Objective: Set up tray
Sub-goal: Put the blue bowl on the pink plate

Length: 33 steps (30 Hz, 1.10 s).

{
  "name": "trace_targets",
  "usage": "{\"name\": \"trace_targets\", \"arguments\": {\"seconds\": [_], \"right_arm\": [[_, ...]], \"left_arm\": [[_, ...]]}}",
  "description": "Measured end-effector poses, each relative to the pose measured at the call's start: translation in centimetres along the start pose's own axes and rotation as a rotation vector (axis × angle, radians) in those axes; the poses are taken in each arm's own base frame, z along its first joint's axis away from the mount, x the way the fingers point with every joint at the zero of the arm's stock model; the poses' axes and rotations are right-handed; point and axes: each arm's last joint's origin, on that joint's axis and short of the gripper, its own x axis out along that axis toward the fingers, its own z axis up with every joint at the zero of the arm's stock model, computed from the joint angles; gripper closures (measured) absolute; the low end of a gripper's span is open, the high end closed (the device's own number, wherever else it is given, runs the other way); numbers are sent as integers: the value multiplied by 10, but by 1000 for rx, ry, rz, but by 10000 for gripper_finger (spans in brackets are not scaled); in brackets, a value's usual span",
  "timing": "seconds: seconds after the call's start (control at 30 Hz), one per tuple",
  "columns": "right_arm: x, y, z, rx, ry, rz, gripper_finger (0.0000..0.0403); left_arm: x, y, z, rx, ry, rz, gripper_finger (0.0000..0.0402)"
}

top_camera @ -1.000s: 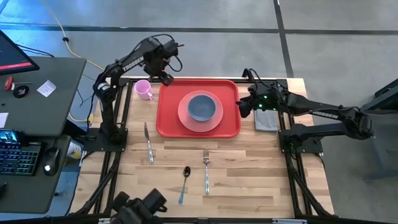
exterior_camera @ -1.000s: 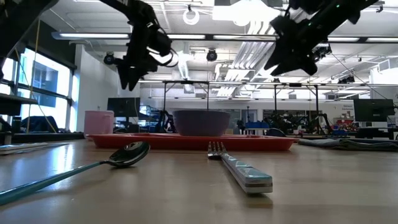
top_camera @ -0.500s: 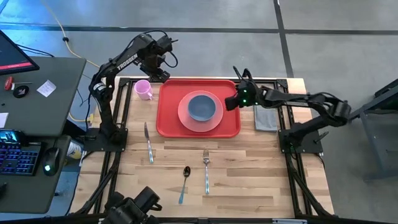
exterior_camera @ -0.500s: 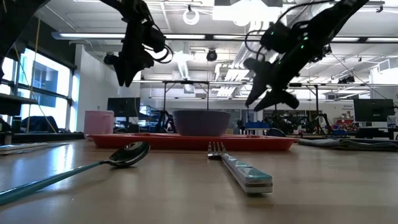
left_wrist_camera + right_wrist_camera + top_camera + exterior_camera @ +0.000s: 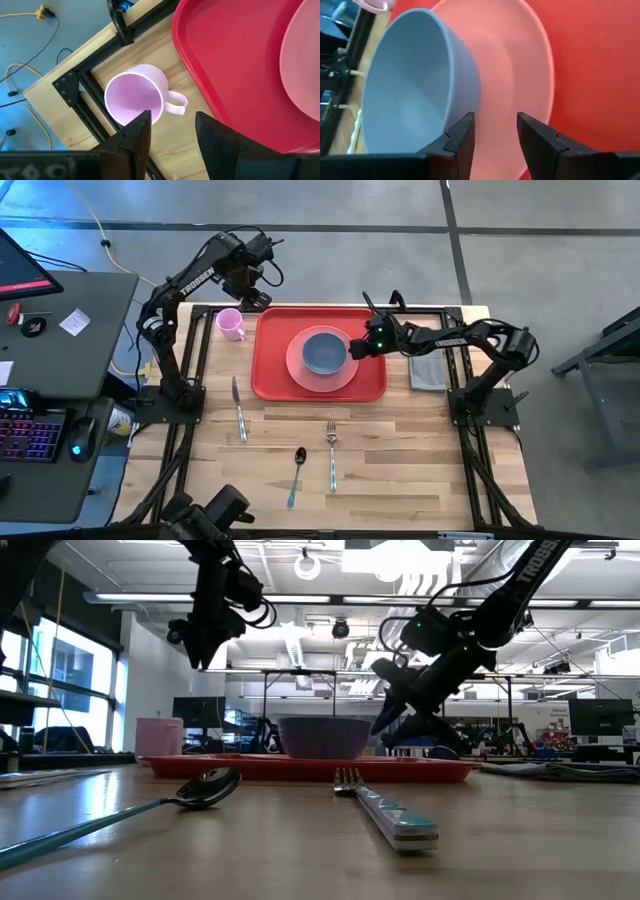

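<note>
The tray (image 5: 270, 365) is bright red, plain and without pattern. On it lies a round salmon-pink plate (image 5: 300, 370), and in the plate a grey-blue bowl (image 5: 324, 351), paler blue inside in the right wrist view. The mug (image 5: 231, 324) is pale pink, lilac-tinted inside in the left wrist view. The table (image 5: 400, 450) is light wood in butcher-block strips, framed in black rails. The knife (image 5: 239, 410) blade and fork (image 5: 331, 453) tines are silver-grey; the spoon (image 5: 294, 474) has a dark bowl and a light blue handle. The folded cloth (image 5: 428, 372) is grey. Both arms are black, with white lettering; a small green light glows on the right arm.
</note>
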Motion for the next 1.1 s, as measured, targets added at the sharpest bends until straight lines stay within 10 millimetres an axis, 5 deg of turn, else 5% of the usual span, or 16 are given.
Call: {"name": "trace_targets", "arguments": {"seconds": [1.1], "right_arm": [[0,5,3,-64,-16,66,265]], "left_arm": [[0,0,0,19,0,5,215]]}}
